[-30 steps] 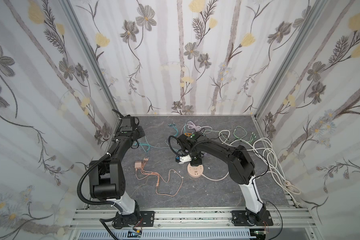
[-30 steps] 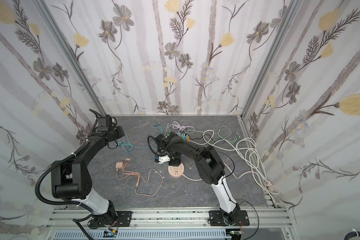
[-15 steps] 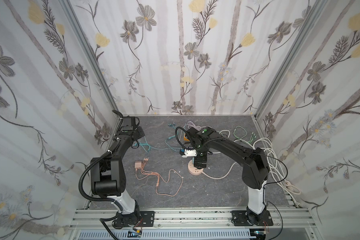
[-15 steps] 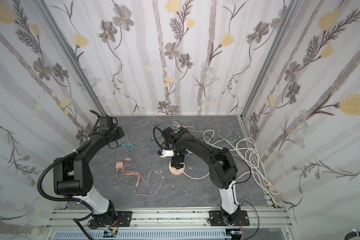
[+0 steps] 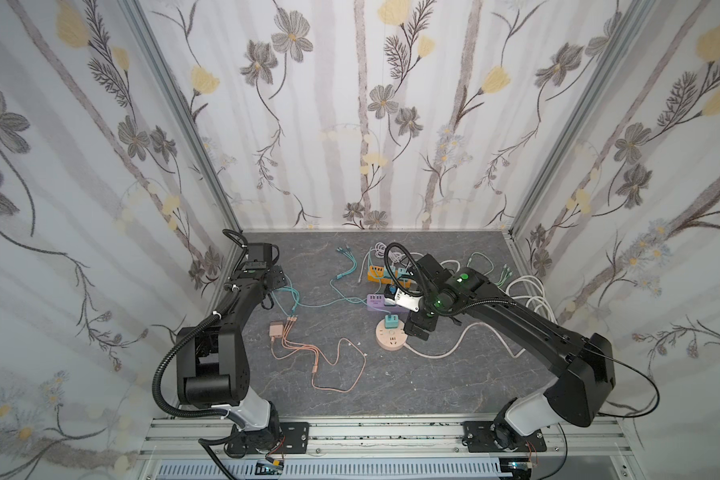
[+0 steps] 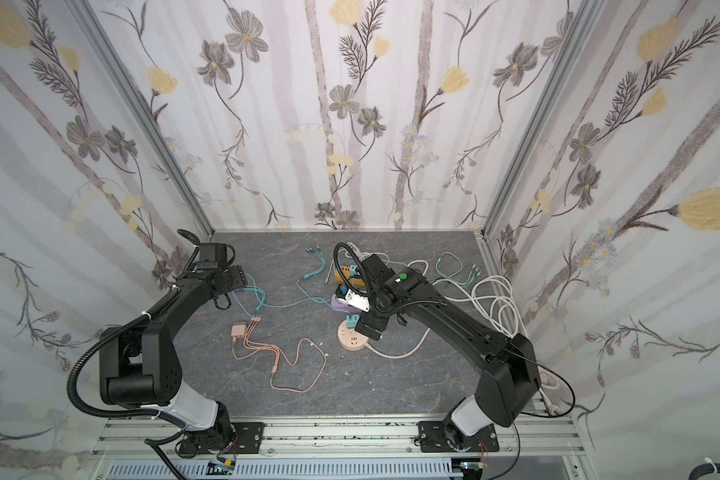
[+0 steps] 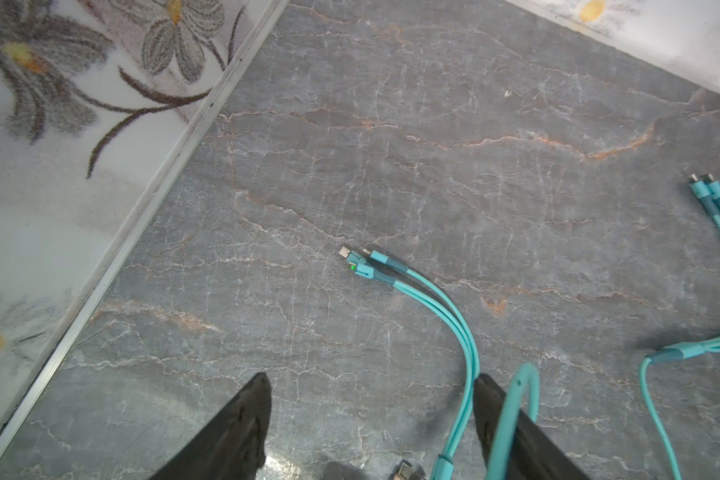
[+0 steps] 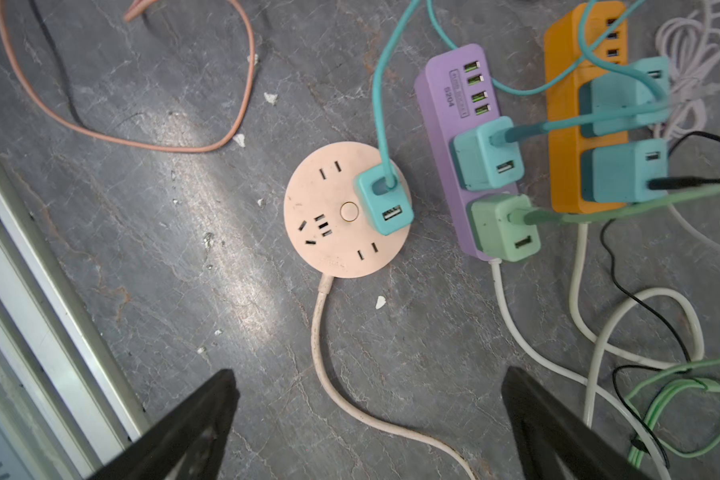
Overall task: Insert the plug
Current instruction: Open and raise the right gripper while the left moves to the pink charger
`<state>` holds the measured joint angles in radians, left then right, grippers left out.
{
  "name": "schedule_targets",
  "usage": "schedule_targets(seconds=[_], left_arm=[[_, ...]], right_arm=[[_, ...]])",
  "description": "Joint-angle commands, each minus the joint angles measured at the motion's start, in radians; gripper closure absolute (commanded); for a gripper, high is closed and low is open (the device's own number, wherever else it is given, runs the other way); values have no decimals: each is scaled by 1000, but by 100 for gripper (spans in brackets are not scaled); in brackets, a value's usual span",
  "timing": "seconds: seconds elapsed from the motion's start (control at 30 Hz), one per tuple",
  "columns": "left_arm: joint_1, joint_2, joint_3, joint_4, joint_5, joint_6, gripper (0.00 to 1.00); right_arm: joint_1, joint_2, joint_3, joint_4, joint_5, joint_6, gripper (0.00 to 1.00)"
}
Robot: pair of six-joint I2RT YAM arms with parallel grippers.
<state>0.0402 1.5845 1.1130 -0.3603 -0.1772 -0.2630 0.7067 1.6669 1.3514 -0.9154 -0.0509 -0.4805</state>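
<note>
Teal plug [image 8: 385,199] sits pushed into the round pink socket [image 8: 329,253], on the side facing the purple strip [image 8: 437,124]. It stands upright w/ a teal cable [image 8: 377,104] running out of one USB port; the 2nd port is bare. In both top views the plug [image 5: 390,321] [image 6: 352,321] is on the socket's far edge [image 5: 391,343] [image 6: 352,343], mid-table.

Right gripper [image 8: 368,382]: jaws wide apart, nothing btw them, not touching plug or socket. It hangs over the socket's pink cord [image 8: 316,332]. In both top views it is just right of the socket [image 5: 417,328] [image 6: 371,326].

Purple strip carries a teal adapter [image 8: 483,153] and a green adapter [image 8: 499,228]. An orange strip [image 8: 562,124] lies beside it w/ 2 more teal adapters. White cords [image 5: 528,291] are coiled near the right wall.

Left gripper [image 7: 371,380]: jaws apart, no grip seen. It is well apart from the plug, by the left wall [image 5: 273,276] [image 6: 233,276]. A 3-tip teal lead [image 7: 362,264] lies on the gray table [image 7: 433,124] ahead of it. The strands pass close by one finger [image 7: 499,415] and a blurred loop crosses that finger; can't tell if touching.

Pink adapter [image 5: 274,330] w/ peach cable [image 5: 341,365] lies loose left of the socket.
</note>
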Motion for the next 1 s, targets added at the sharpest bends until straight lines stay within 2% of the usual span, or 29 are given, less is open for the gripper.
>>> schedule_targets(seconds=[0.0,0.1,0.2,0.27,0.3,0.33,0.43,0.63,0.77,0.87,0.97], left_arm=[[0,-1,-9,-48,-51,33,20],[-2,33,12,-124,7,83,14],[-28,80,70,-221,159,197,11],[-61,108,122,-299,300,299,9],[-81,133,164,-364,361,349,6],[-98,160,210,-425,375,377,0],[-107,178,271,-469,318,354,0],[-67,35,157,-299,170,208,0],[6,-37,106,-253,214,109,0],[16,-113,68,-207,158,100,0],[41,-212,4,-105,181,83,0]], right_arm=[[-15,-53,-39,183,15,114,1],[-22,-121,-79,258,80,145,1],[-31,-175,-122,345,85,168,1],[-41,-202,-148,409,95,198,1],[-50,-212,-156,436,105,219,1],[-59,-220,-158,453,115,247,1],[-89,-239,-160,475,139,315,1],[-117,-309,-241,586,228,412,1],[-134,-366,-327,728,315,505,0],[-157,-380,-326,730,354,597,1],[-169,-381,-306,703,364,620,1]])
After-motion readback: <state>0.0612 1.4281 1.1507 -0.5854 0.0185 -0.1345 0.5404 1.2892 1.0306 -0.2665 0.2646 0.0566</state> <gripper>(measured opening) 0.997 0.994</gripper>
